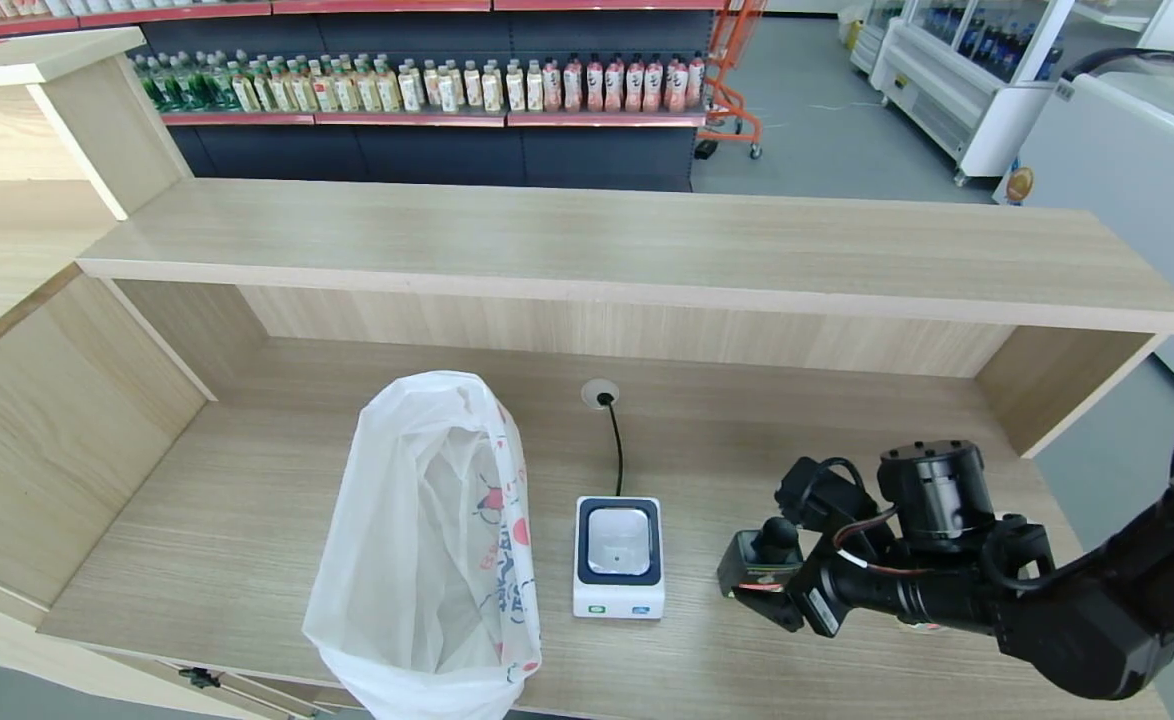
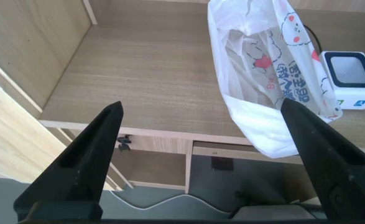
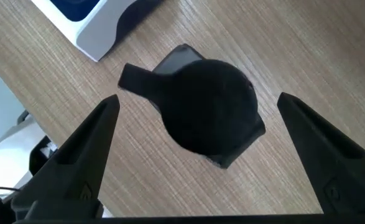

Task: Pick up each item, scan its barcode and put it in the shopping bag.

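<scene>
A black item (image 3: 207, 112) with a round top and a small spout stands on the wooden counter (image 1: 247, 520), right of the scanner. My right gripper (image 3: 201, 168) hangs over it, open, one finger on each side and neither touching. From the head camera the item (image 1: 777, 537) sits under the right gripper (image 1: 759, 585). The white barcode scanner (image 1: 619, 555) with its dark window lies mid-counter. Left of it stands the white plastic shopping bag (image 1: 427, 550), mouth open upward. My left gripper (image 2: 201, 162) is open with nothing in it, out past the counter's front edge, with the bag (image 2: 263, 74) and scanner (image 2: 353, 78) beyond.
A black cable (image 1: 615, 440) runs from the scanner to a grommet at the back. A raised shelf (image 1: 627, 250) overhangs the rear, and wooden side walls (image 1: 67, 440) close both ends. Bare counter lies left of the bag.
</scene>
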Available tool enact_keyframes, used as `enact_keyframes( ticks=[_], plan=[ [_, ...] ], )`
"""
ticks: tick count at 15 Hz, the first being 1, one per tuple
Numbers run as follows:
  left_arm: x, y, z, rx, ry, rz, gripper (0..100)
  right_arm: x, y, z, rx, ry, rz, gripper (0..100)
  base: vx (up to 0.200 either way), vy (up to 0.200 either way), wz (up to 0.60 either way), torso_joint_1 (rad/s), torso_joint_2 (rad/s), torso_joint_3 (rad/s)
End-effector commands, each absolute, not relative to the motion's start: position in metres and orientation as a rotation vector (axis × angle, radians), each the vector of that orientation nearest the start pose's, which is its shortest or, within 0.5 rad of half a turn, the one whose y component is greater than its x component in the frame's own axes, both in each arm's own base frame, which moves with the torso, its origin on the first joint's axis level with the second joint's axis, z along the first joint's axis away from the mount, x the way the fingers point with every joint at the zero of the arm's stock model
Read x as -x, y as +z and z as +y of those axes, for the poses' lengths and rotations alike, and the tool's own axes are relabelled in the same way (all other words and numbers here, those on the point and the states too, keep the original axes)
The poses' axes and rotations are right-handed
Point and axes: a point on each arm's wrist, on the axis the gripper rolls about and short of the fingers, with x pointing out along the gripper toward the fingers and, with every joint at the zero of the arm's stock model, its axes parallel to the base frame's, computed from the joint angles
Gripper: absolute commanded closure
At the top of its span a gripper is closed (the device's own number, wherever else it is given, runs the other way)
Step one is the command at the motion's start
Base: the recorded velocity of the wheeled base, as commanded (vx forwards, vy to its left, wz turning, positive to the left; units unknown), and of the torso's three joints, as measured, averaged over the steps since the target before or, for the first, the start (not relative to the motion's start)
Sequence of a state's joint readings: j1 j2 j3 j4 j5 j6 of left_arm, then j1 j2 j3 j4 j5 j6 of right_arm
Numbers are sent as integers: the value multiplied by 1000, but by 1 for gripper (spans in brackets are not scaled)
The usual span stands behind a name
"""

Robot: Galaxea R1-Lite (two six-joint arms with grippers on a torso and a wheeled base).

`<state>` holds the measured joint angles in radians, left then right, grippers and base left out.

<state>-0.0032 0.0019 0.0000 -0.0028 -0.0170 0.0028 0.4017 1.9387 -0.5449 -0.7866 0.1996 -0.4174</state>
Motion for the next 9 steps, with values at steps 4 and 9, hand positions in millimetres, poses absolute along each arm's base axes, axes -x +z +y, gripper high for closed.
enact_keyframes(
  ticks=[4, 9],
  plan=[
    [23, 76, 0, -3, -20, -2, 0, -285, 48, 138, 461, 745, 490, 0, 0, 0, 0, 0, 0, 0],
    [23, 76, 0, -3, -20, -2, 0, -296, 38, 149, 462, 757, 458, 0, 0, 0, 0, 0, 0, 0]
  ],
)
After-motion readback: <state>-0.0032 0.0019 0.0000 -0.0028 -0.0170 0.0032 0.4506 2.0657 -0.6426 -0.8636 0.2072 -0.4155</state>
